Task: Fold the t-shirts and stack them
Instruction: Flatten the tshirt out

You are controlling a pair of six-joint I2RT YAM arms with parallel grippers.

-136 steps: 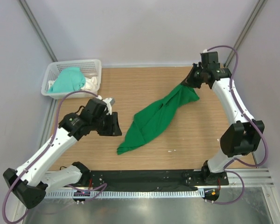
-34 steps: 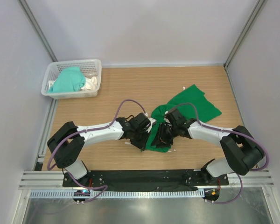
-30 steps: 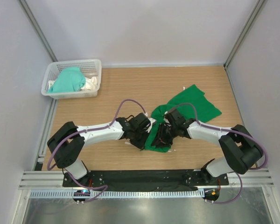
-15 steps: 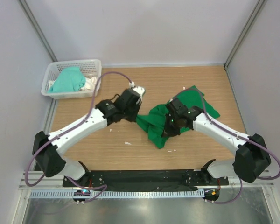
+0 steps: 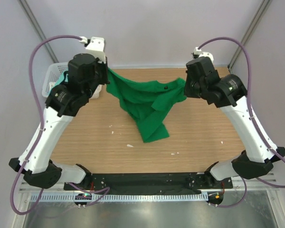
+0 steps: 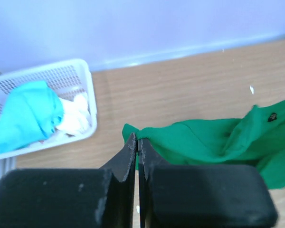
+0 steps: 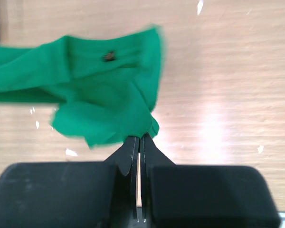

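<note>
Hanging lowest and nearest, the loose tail of the green shirt tapers toward the near edge and seems to reach the table around its middle, though real contact is hard to confirm from above. From there the cloth fans upward into a stretched top edge strung between the two raised arms, over the far half of the table. The left fingers are pressed together on a pinch of fabric at the shirt's left end, and the right fingers are closed the same way on its right end. In each wrist view green cloth comes straight off the very tips. Holding it aloft by two well-separated points looks like a way to let its own weight pull the crumpled shirt open, so it can be laid flat for folding. Its long axis therefore runs left to right, roughly along the far edge, with the left end a little farther back than the right. The slack body points down and toward the near edge, with folds bunched under the centre, so it is not yet spread. Farthest off, at the far left corner, the basket holds the teal shirt beside a white cloth, untouched by either arm.
</note>
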